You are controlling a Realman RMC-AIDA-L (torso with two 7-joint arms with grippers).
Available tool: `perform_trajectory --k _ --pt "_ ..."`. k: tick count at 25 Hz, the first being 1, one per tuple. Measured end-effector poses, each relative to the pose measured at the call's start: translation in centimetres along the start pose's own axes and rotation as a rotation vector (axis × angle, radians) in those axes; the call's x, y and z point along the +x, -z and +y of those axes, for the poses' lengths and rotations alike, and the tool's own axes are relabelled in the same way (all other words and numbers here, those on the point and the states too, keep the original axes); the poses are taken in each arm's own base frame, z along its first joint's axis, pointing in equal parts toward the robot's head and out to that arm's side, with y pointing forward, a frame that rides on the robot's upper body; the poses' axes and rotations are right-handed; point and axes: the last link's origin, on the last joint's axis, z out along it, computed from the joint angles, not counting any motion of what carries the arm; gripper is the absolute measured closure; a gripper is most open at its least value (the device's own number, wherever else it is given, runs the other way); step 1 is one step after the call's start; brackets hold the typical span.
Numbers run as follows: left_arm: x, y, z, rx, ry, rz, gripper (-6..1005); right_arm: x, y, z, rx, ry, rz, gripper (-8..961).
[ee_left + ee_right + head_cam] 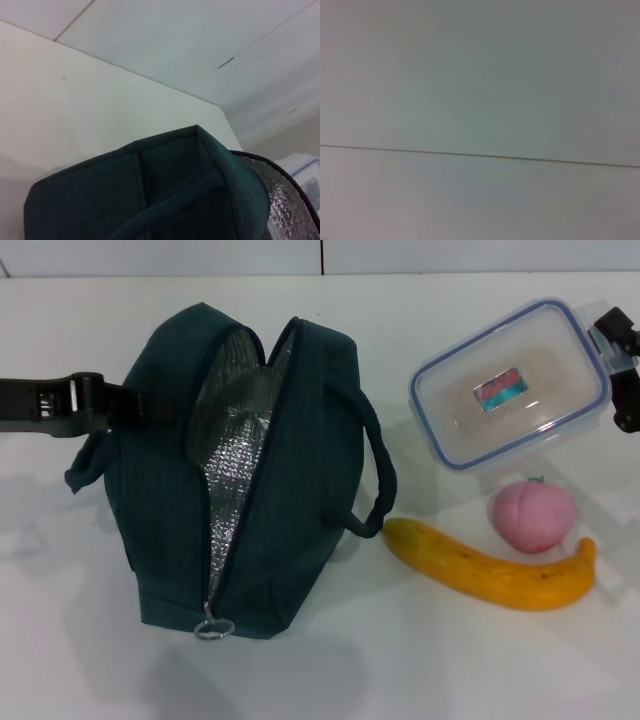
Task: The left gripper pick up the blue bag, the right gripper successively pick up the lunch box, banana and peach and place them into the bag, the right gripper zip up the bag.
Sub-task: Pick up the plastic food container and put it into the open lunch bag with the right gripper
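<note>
1. White tabletop (80, 660) across the whole head view, meeting a pale panelled wall (200, 255) at the far edge; only a pale surface with one thin dark seam in the right wrist view.
2. Left gripper (128, 405) reaching in level from the left edge, black body stretched out above the table, tip pressed into the left flank of the blue bag (250, 490) near its upper part.
3. Fingers closed on the bag's fabric at that flank; the near handle loop hanging just below the tip.
4. Bag standing with its zipper open, mouth gaping in a long wedge, silver foil lining (235, 440) showing inside, metal ring pull (214, 628) at the near end of the zip.
5. From the left wrist view, the bag's teal corner (150, 200) close below, a strip of foil lining at one side.
6. Right gripper (622, 360) at the right edge, only partly in frame, black with a white patch, touching the right end of the lunch box (510, 390); cannot tell whether open or closed.
7. Lunch box tilted, right of the bag and apart from it, blue-rimmed lid on top.
8. Red and teal sticker (500, 390) on the lid; no writing legible.
9. Peach (533, 516) just in front of the box; banana (495, 570) nearer still, touching or nearly touching the peach, its left tip close to the bag's right handle (372, 475).
</note>
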Motion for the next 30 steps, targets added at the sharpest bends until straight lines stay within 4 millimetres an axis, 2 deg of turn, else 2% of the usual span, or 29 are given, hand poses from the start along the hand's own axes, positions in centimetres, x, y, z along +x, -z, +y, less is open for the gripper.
perform_trajectory --k 23,27,30 --pt "-0.1 -0.8 0.1 -0.013 0.000 -0.030 968 0.0 -0.9 0.8 -0.087 -0.088 -0.037 805" --pt "-0.1 -0.8 0.1 -0.014 0.000 -0.031 968 0.2 -1.5 1.2 -0.121 -0.107 -0.035 801" --pt "-0.1 -0.9 0.1 -0.014 -0.002 -0.031 968 0.5 -2.7 1.6 -0.155 -0.119 -0.006 799"
